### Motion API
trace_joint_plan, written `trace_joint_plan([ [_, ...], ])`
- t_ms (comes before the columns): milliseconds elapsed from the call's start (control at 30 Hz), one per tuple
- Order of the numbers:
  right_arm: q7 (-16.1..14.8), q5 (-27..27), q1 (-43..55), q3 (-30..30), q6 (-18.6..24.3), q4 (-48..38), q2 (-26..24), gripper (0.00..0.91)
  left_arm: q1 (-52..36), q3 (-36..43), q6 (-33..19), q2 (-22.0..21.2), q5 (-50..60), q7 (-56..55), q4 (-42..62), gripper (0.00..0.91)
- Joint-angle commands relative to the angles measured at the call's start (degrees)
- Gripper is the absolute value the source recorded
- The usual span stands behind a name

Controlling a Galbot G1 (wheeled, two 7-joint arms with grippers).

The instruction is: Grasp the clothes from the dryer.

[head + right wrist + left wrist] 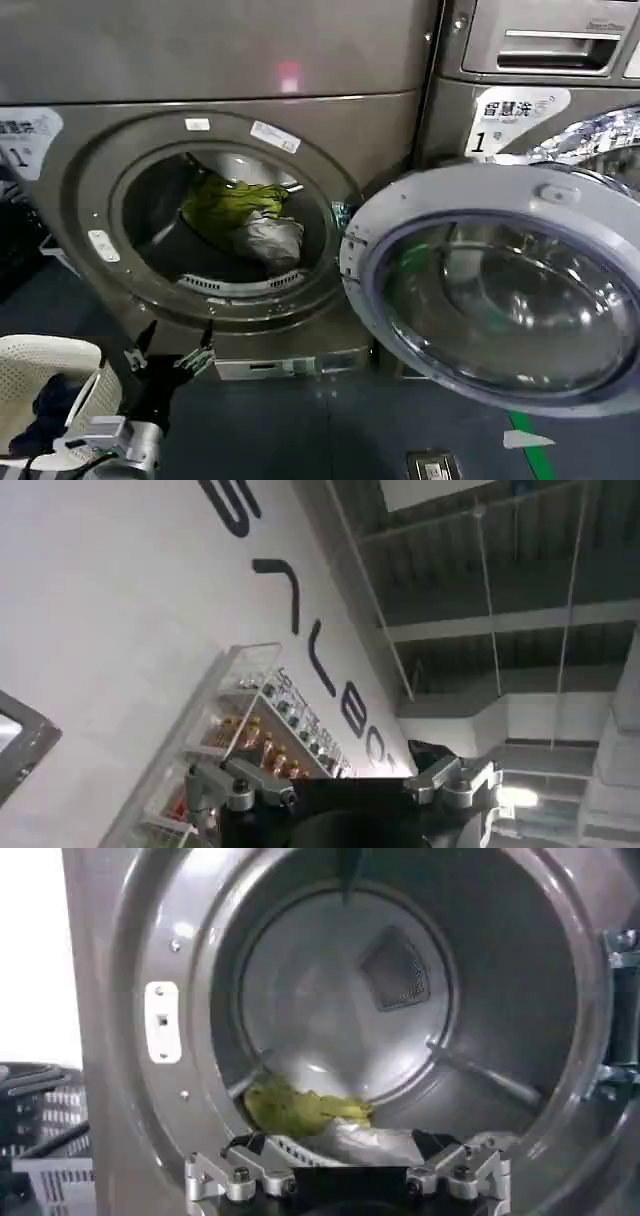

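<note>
The dryer (120, 90) stands with its round porthole open and its door (500, 290) swung out to the right. Inside the drum lie the clothes: a yellow-green garment (232, 203) on top of a pale grey-white one (270, 240). My left gripper (178, 335) hovers open below and in front of the porthole's lower rim, empty and well short of the clothes. In the left wrist view the yellow-green garment (295, 1110) and the pale one (372, 1141) rest on the drum floor just beyond the open left gripper (345, 1153). My right gripper (340, 775) is open, turned toward a wall and ceiling.
A cream perforated basket (45, 365) holding dark fabric sits at the lower left beside my left arm. A second machine (520, 110) stands to the right behind the open door. Green tape (535, 445) marks the dark floor.
</note>
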Motion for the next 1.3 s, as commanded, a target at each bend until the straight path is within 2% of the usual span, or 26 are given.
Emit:
trace_joint_plan([
  [33, 0.0, 0.0, 0.1, -0.1, 0.1, 0.0, 0.1, 0.907, 0.0, -0.1, 0.0, 0.0, 0.0, 0.0, 0.0, 0.907],
  [733, -0.6, 0.1, 0.1, -0.3, 0.5, 0.1, 0.7, 0.907, 0.1, 0.0, -0.1, 0.1, 0.1, 0.4, 0.0, 0.907],
  [933, 0.1, 1.2, -0.5, 0.3, 0.3, 0.6, 0.5, 0.907, -0.6, 0.4, -0.9, 0.8, -0.8, 0.6, 0.4, 0.907],
  [1133, 1.1, 1.3, -2.5, 1.9, -0.4, 1.9, 1.2, 0.907, -7.1, 0.6, -0.6, 3.1, -4.7, 0.7, 3.6, 0.907],
  [1300, 2.2, 1.4, -4.6, 4.5, -1.4, 2.2, 1.3, 0.907, -18.3, 1.9, -1.1, 6.4, -11.4, 0.1, 11.9, 0.907],
])
